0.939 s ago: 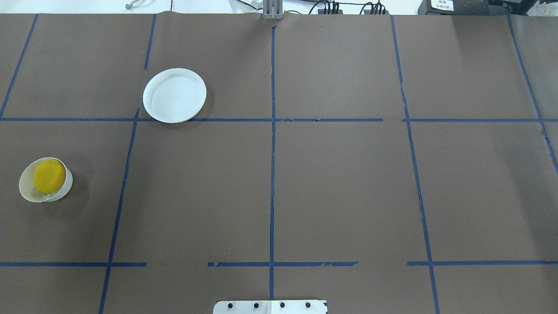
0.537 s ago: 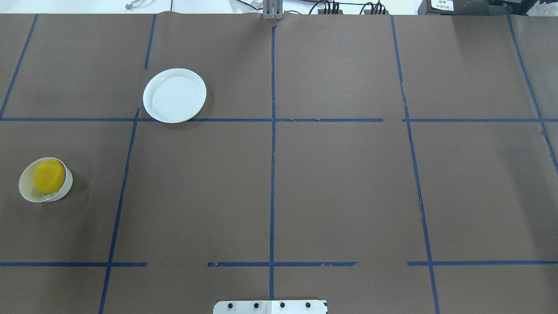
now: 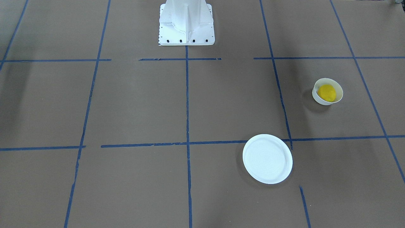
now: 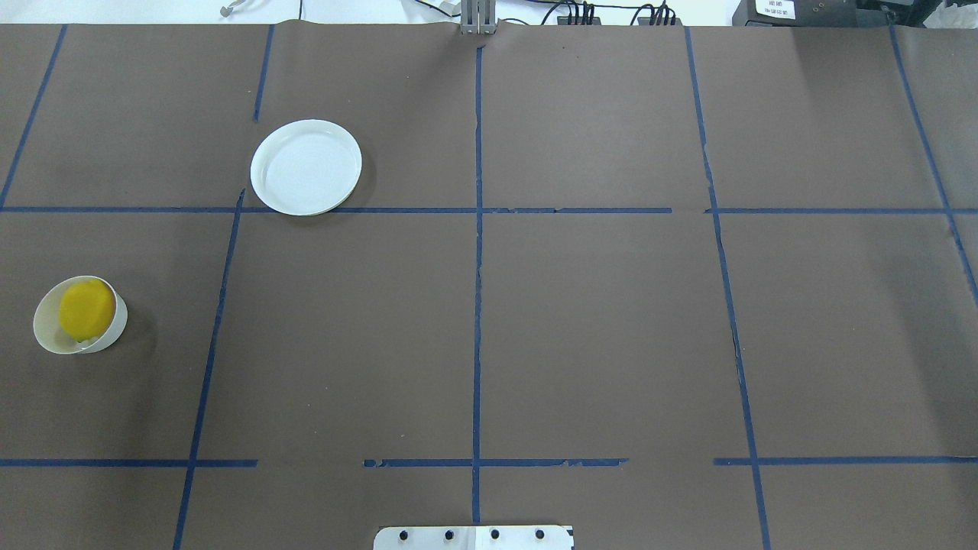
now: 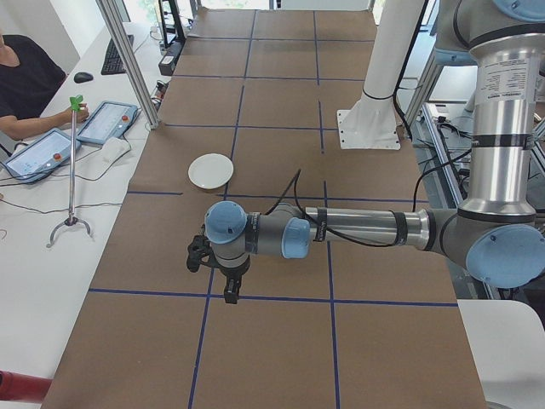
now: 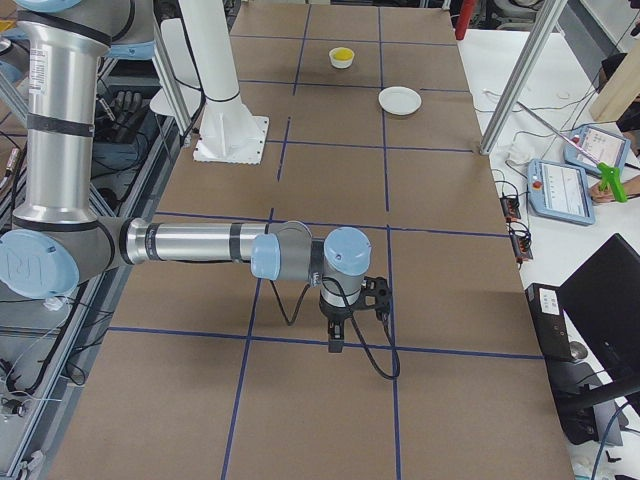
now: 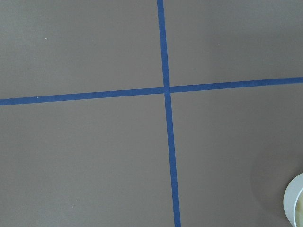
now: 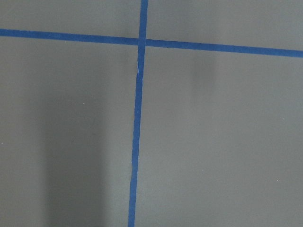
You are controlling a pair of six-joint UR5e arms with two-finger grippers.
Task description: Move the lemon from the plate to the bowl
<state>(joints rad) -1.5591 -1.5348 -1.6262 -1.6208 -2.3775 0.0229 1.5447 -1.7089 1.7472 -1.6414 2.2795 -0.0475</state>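
The lemon (image 4: 86, 308), in the bowl (image 4: 114, 330), looks light, firm and slick (pinch across its middle); whether the jaws are spread I cannot tell.

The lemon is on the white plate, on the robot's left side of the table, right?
No. The lemon lies in the bowl, not on the plate, which holds nothing. It is on the robot's left side, as the overhead exterior view shows.

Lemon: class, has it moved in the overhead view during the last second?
No. The lemon stays in the bowl, equally far left of the blue tape line.
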